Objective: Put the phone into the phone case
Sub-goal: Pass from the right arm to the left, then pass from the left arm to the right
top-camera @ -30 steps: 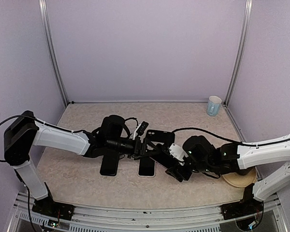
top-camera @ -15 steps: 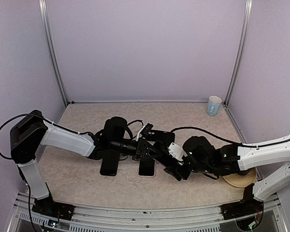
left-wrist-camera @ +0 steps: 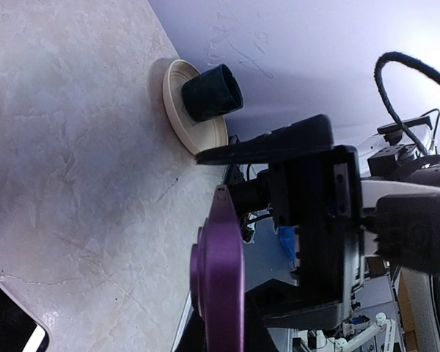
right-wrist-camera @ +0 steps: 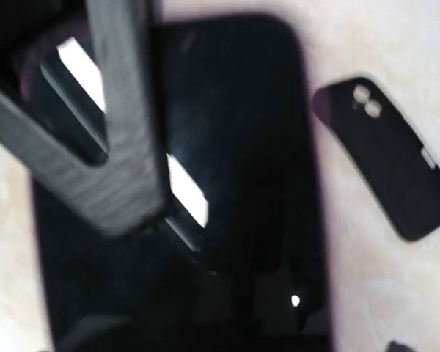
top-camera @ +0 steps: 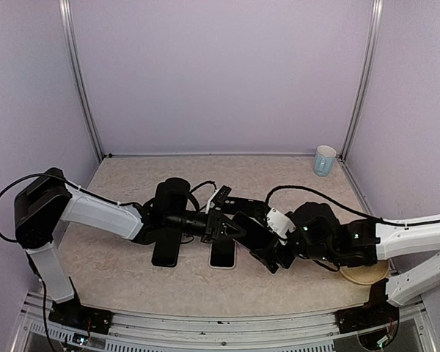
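Observation:
My left gripper [top-camera: 227,229] is shut on the phone [left-wrist-camera: 220,279], a purple one seen edge-on in the left wrist view with its camera bumps to the left. In the top view the phone [top-camera: 251,231] hangs just above the table's middle, between both grippers. Its dark glossy screen [right-wrist-camera: 242,147] fills the blurred right wrist view. My right gripper [top-camera: 268,255] sits at the phone's near right end. Its black fingers [left-wrist-camera: 279,147] stand spread wide in the left wrist view, clear of the phone's edge. A black phone case [right-wrist-camera: 385,158] with camera cut-outs lies flat on the table.
Another phone with a pale rim [top-camera: 221,253] and a long black flat item [top-camera: 165,249] lie under the left arm. A tan plate [left-wrist-camera: 172,110] holding a dark cup [left-wrist-camera: 211,92] is at the right. A pale blue cup [top-camera: 325,160] stands in the back right corner.
The left gripper has closed on the phone. The right gripper has spread its fingers wider and its arm has shifted slightly to the right.

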### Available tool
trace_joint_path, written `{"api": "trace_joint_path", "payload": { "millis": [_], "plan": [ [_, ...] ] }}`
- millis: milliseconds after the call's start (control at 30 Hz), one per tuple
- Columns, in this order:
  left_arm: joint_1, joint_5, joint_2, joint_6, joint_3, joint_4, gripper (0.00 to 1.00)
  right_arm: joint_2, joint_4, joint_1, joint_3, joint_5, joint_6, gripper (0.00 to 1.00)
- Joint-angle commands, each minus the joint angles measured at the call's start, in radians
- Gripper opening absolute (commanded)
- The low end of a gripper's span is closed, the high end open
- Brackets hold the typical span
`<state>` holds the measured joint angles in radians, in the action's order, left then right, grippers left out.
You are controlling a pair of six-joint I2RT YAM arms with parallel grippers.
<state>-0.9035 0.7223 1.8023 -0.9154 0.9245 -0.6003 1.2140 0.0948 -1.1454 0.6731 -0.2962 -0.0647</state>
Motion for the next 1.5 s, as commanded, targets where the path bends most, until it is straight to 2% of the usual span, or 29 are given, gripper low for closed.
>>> {"api": "trace_joint_path", "payload": {
  "millis": [0,267,533,700,900,1167,1467],
  "plan": [
    [0.02,-0.035,-0.087,0.013,-0.051,-0.115,0.0,-0.128,-0.069,0.011,-0.031,0.069,-0.064,1.0],
    [0.05,-0.085,-0.175,-0.018,-0.173,-0.335,0.0,-0.318,-0.188,0.098,-0.134,0.21,-0.26,1.0],
    [0.036,-0.046,-0.151,-0.073,-0.199,-0.543,0.0,-0.4,-0.333,0.175,-0.192,0.368,-0.468,1.0],
    [0.02,-0.044,-0.133,-0.098,-0.189,-0.62,0.0,-0.371,-0.371,0.22,-0.173,0.432,-0.58,0.99],
    [0.001,-0.045,-0.099,-0.107,-0.149,-0.623,0.0,-0.306,-0.477,0.258,-0.157,0.557,-0.663,0.96],
    [-0.005,-0.057,-0.053,-0.139,-0.133,-0.664,0.0,-0.186,-0.565,0.259,-0.123,0.682,-0.723,0.88],
    [-0.005,-0.075,-0.038,-0.136,-0.131,-0.664,0.0,-0.13,-0.701,0.259,-0.148,0.775,-0.77,0.79]
  ]
}}
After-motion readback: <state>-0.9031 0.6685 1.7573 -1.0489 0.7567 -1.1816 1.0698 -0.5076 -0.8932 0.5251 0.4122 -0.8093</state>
